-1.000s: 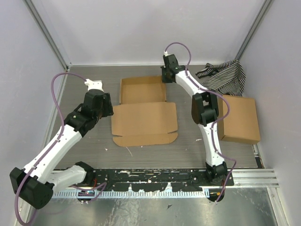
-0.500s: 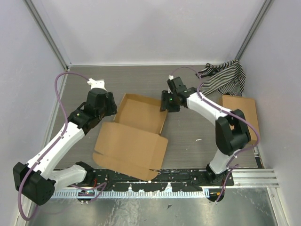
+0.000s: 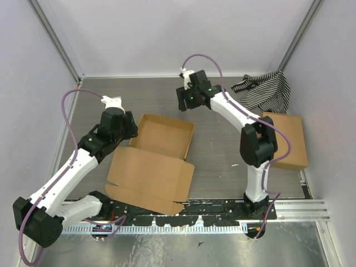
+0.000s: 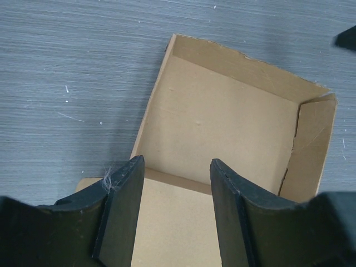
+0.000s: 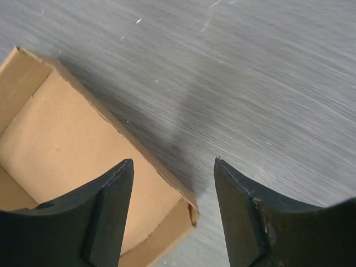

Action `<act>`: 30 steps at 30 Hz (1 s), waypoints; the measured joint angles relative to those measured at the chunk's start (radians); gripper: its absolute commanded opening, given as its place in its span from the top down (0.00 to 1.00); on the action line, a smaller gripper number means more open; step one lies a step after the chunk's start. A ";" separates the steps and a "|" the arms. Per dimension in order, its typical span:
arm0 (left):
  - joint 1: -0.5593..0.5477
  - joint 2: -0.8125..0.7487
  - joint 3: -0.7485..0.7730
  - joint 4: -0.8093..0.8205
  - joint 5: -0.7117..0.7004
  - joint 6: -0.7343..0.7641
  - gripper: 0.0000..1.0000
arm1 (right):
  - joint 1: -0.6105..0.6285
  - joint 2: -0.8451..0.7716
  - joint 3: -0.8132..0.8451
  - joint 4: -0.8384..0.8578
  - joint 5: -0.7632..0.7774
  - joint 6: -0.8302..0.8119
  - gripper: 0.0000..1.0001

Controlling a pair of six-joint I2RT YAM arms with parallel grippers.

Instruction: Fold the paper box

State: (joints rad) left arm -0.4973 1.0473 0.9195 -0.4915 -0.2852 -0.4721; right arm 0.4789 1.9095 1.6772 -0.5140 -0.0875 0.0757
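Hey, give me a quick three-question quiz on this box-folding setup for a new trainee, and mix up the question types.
1. True or false: the right gripper is clamped on the paper box.
2. Beyond the squarish cardboard box lies: A striped cloth, B scissors, C tape roll.
3. Fill in: the paper box's lid lies ___ (open or shut).
Key: 1 false, its jaws stand apart and empty; 2 A; 3 open.

Right claw point(image 5: 172, 161) opened, releasing the shifted paper box point(image 3: 153, 172).
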 measured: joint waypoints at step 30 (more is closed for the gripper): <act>0.000 -0.057 -0.013 -0.024 -0.038 0.007 0.43 | 0.163 0.381 0.241 -0.045 -0.081 -0.178 0.70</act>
State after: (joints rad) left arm -0.4973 0.9901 0.9066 -0.5152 -0.3233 -0.4652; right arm 0.6415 2.2906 1.9186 -0.5591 -0.1688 -0.1024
